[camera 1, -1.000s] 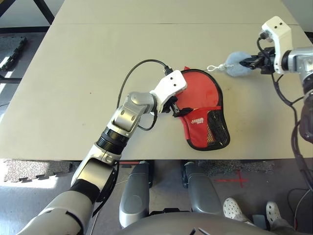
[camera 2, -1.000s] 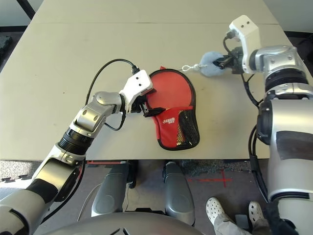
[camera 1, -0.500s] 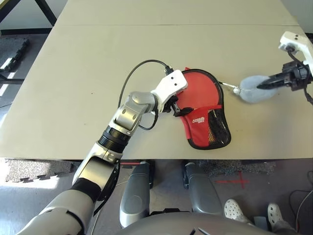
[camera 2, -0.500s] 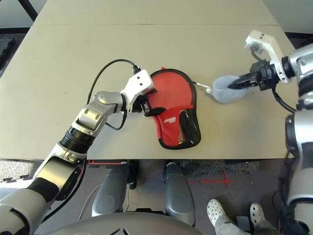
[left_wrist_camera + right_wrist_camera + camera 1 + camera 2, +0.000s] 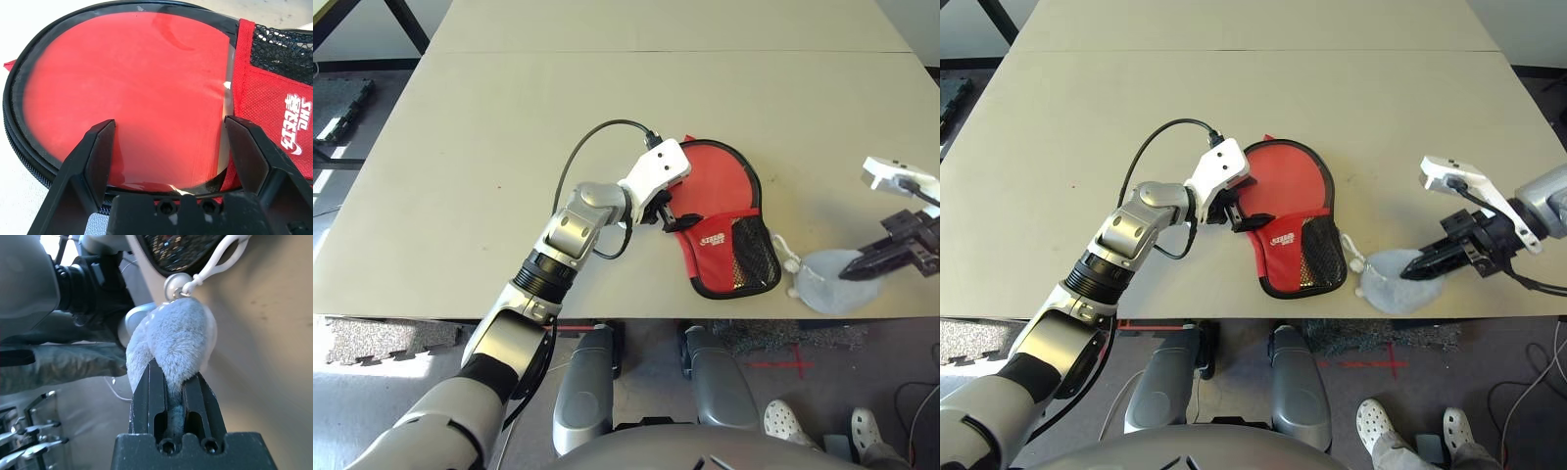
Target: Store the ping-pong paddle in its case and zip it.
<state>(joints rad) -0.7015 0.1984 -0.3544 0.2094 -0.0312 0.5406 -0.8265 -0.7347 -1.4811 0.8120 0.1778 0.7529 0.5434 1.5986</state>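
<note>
Red fabric marks your work: the case [image 5: 724,230] lies flat near the table's [image 5: 460,147] front edge, round end away from you, mesh pocket [image 5: 754,255] and white logo toward the narrow end. Through the left wrist view you look at a smooth red round face inside the black zip edging, which reads as the paddle [image 5: 127,98] already lying in the closed case, though you cannot tell where its handle sits. Your left claw [image 5: 664,215] stands wide open, holding nothing, with its fingers [image 5: 93,161] set at the case's left edge and the red face between them. Your right claw [image 5: 1427,264] is pinched shut on the fluffy grey-white pouch [image 5: 1389,282], carried over the front edge of the table just right of the case, its white cord [image 5: 1355,257] and bead trailing toward the mesh pocket.

By my reading, you are pulling the pouch by its cord on the zip pull to close the case, so the zipping is nearly done. Next you need to let go of the pouch beside the case, without dragging the cord across the mesh. Then draw both claws back from the case; I cannot make out the pull here
</note>
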